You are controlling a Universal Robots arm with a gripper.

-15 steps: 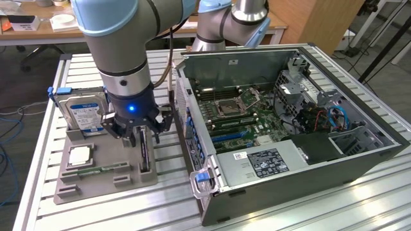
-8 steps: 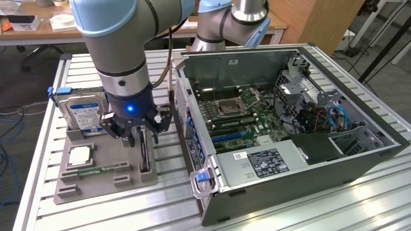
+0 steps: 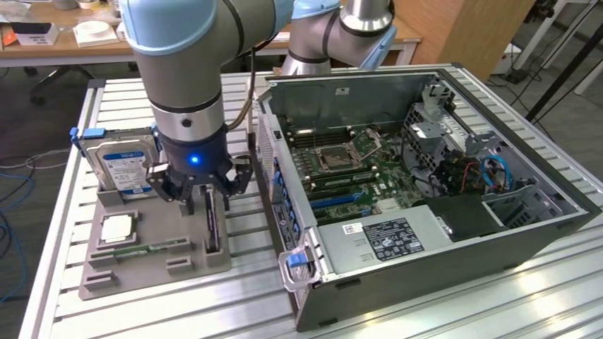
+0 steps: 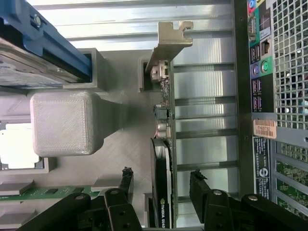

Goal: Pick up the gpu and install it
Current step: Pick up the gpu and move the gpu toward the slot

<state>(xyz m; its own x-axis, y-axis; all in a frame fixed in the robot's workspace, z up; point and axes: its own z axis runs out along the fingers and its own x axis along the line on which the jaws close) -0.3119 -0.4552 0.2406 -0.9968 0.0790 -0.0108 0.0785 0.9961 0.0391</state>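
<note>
Over the grey fixture (image 3: 132, 265) I hold the gripper (image 4: 161, 173) open astride the gpu (image 4: 161, 207), slotted on edge, presumably so both faces are reachable.

Slatted aluminium table (image 3: 471, 311). Grey holder block (image 3: 132, 272) on it, carrying: upright hard drive (image 3: 123, 166), blue-white label; square processor (image 3: 115, 227), flat; green memory stick (image 3: 141, 249), beside the processor. Open computer case (image 3: 565, 205), on its side, at the exterior view's right; motherboard (image 3: 349, 169) exposed; labelled power supply (image 3: 382, 240) inside.
</note>
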